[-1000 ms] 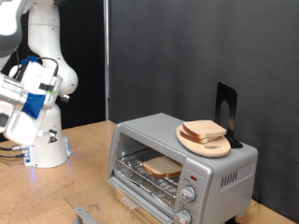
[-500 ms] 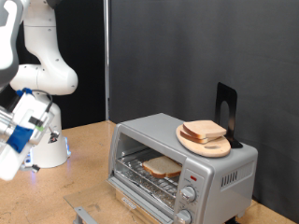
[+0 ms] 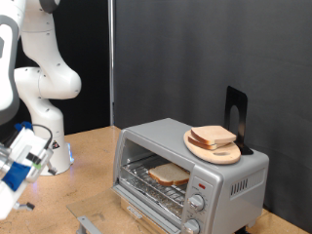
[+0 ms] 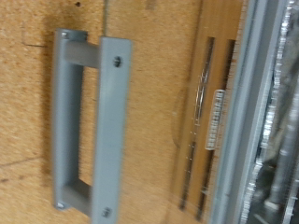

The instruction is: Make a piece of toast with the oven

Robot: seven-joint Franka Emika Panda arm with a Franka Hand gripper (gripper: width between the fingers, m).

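Toast (image 3: 170,175): pale slice, tan crust, lying flat on the wire rack inside the open silver oven (image 3: 226,177). Gripper (image 3: 14,175) at exterior view's left edge; fingers wide open.

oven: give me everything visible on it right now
The oven is a small boxy silver countertop unit on the wooden table, at the exterior view's lower right. Its door is folded down open; the grey bar handle shows close up in the wrist view. One piece of toast lies on the wire rack inside. Two round knobs and a red light sit on the front panel. A round wooden board with more bread rests on top. The end effector is off to the exterior view's left, not touching it.
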